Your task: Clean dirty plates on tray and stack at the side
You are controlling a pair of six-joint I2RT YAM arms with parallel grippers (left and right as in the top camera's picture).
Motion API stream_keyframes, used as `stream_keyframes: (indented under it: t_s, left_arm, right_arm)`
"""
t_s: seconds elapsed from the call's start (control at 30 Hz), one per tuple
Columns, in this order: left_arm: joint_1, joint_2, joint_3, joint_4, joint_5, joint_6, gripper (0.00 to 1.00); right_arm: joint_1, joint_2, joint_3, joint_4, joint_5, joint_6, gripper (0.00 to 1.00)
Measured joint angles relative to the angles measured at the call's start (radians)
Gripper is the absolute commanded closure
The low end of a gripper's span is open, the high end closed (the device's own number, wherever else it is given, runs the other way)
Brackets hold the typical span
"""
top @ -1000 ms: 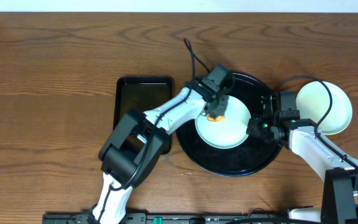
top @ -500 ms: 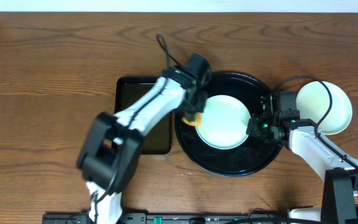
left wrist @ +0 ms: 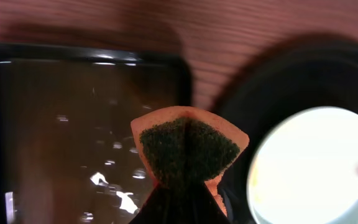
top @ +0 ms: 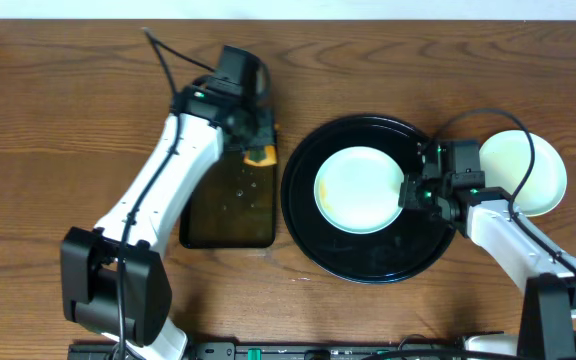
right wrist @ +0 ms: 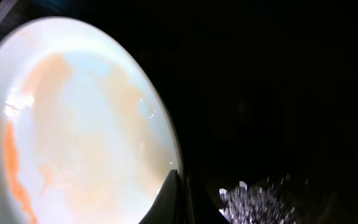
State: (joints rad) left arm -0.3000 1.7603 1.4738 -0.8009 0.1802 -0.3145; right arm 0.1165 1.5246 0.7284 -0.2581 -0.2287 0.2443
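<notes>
On the wood-grain table (top: 68,100): two robot arms work on either side of a round black tray (top: 368,272), seen from overhead.
Left gripper (top: 258,150): clenched on a sponge (top: 261,155), which is orange with a dark green scouring face. It hangs over the upper right corner of a rectangular black tray (top: 233,215).
Rectangular black tray: glossy and flecked with droplets, lying just left of the round black tray.
Smeared plate (top: 353,190): pale, sitting slightly above centre inside the round black tray. The right wrist camera shows orange streaks across its face.
Right gripper (top: 406,192): jaws pinched onto the smeared plate's right rim, with the fingertips meeting at the edge.
Side plate (top: 548,175): pale, resting on bare tabletop just right of the round black tray, beyond the right arm. A black cable crosses over it, and it cannot be told whether other plates lie beneath.
Left wrist view: the sponge's green face is folded between the fingers, with the smeared plate bright at lower right.
</notes>
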Motion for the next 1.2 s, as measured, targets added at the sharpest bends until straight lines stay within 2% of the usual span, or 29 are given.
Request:
stream_keyframes:
  t_s: [0.23, 0.6, 0.63, 0.67, 0.7, 0.77, 0.97, 1.2]
  left_arm:
    - [0.099, 0.008, -0.037, 0.0, -0.003, 0.0, 0.92]
    - [0.109, 0.048, -0.157, 0.059, -0.003, 0.0, 0.92]
    - [0.109, 0.048, -0.162, 0.059, -0.003, 0.0, 0.91]
    - [0.109, 0.048, -0.165, 0.059, -0.003, 0.0, 0.91]
    - [0.109, 0.048, -0.166, 0.059, -0.003, 0.0, 0.91]
    - [0.109, 0.048, -0.166, 0.061, -0.003, 0.0, 0.91]
    - [0.109, 0.048, -0.166, 0.063, -0.003, 0.0, 0.91]
    - [0.109, 0.048, -0.206, 0.126, -0.004, 0.001, 0.91]
  right_arm:
    - [0.002, -0.146, 0.047, -0.005, 0.02, -0.15, 0.99]
    - [0.111, -0.294, 0.049, -0.026, 0.208, -0.312, 0.99]
    - [0.121, -0.298, 0.049, -0.033, 0.22, -0.315, 0.94]
    - [0.126, -0.299, 0.049, -0.044, 0.227, -0.313, 0.85]
    - [0.129, -0.298, 0.05, -0.06, 0.236, -0.301, 0.7]
    - [0.129, -0.295, 0.051, -0.093, 0.248, -0.287, 0.63]
    - [0.092, -0.224, 0.055, -0.198, 0.256, -0.173, 0.65]
    - [-0.011, -0.054, 0.055, -0.202, 0.143, -0.089, 0.7]
